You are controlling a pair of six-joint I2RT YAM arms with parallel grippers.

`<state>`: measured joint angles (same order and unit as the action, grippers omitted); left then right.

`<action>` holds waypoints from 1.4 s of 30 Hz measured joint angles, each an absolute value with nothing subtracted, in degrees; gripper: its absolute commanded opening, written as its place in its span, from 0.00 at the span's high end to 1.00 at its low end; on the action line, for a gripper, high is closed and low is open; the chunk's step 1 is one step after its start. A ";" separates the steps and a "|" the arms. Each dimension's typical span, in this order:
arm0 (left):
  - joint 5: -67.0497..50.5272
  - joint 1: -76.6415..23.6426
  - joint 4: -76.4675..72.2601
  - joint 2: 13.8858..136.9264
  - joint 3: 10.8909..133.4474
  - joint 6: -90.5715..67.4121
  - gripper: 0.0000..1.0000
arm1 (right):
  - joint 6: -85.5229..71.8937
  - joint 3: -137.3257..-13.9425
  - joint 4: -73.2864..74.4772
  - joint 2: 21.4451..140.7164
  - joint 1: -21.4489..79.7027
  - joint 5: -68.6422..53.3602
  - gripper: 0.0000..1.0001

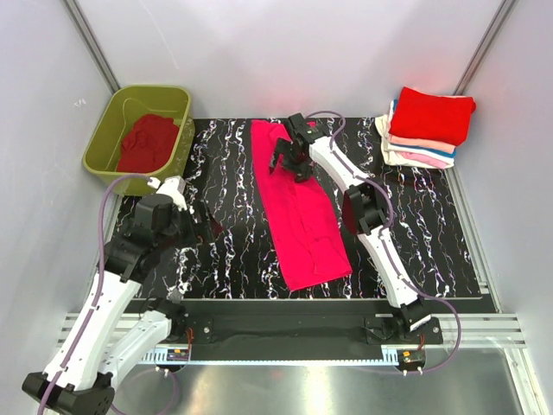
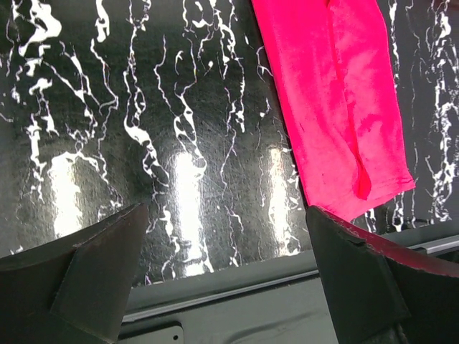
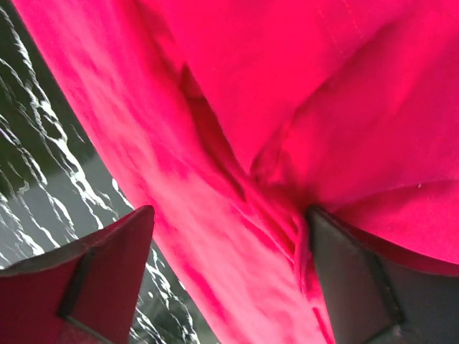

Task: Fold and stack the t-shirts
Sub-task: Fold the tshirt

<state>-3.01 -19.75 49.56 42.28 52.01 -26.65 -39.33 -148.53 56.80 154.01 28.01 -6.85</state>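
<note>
Magenta t-shirt (image 1: 304,226) partly hidden under right arm (image 1: 363,207) | left jaws wide, empty | right jaws spread, empty

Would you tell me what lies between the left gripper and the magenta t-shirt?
Only bare marbled mat lies between the left gripper and the magenta t-shirt, as the top external view shows.

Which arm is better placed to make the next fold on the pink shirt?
Right. The right gripper, open, is at the far end of the pink shirt; the left gripper, also open, is over bare mat beside it.
</note>
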 measured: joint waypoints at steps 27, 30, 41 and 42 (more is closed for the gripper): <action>-7.46 -52.58 17.47 62.76 27.62 -55.59 0.27 | -35.94 -45.80 47.09 80.53 19.70 -4.93 0.20; -7.18 -54.48 13.56 68.53 28.25 -57.34 0.25 | -36.80 -42.81 45.56 77.89 19.70 -7.40 0.22; -5.80 -58.52 5.76 80.47 34.26 -61.73 0.33 | -37.98 -39.62 40.64 75.99 19.70 -11.53 0.40; -5.76 -58.72 5.45 81.30 34.72 -62.02 0.37 | -37.91 -39.46 40.32 76.18 19.70 -11.66 0.44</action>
<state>-5.76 -58.72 5.45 81.30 34.72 -62.02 -37.91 -39.46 40.32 76.18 19.70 -11.66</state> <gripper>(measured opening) 0.695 0.632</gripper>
